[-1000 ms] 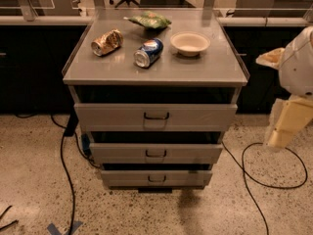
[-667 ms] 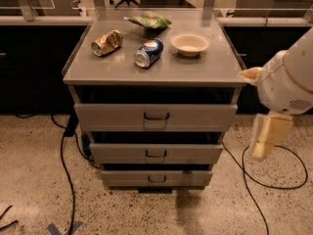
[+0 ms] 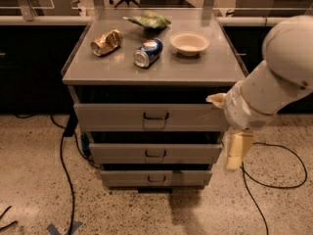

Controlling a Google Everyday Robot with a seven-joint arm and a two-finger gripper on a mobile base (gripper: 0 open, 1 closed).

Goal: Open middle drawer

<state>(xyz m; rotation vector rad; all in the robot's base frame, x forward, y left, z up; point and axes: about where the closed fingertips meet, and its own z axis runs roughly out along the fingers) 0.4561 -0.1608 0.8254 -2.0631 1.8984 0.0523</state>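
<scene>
The grey cabinet [image 3: 78, 72] has three drawer fronts stacked. The middle drawer [image 3: 117, 153] is a shallow grey front with a small dark loop handle [image 3: 155, 154] at its centre, and it sits flush with the others. My white arm [image 3: 279, 67] comes in from the right. My gripper [image 3: 237, 151] hangs down beside the cabinet's right edge, level with the middle drawer and to the right of its front, well away from the handle.
On the cabinet top lie a crushed gold can [image 3: 106, 42], a blue can [image 3: 148, 52] on its side, a white bowl [image 3: 190, 43] and a green bag [image 3: 149, 19]. Black cables [image 3: 63, 165] trail over the speckled floor on both sides.
My arm has swung left and closer to the cabinet. The gripper has moved from well right of the cabinet to its right edge. The drawers have not moved.
</scene>
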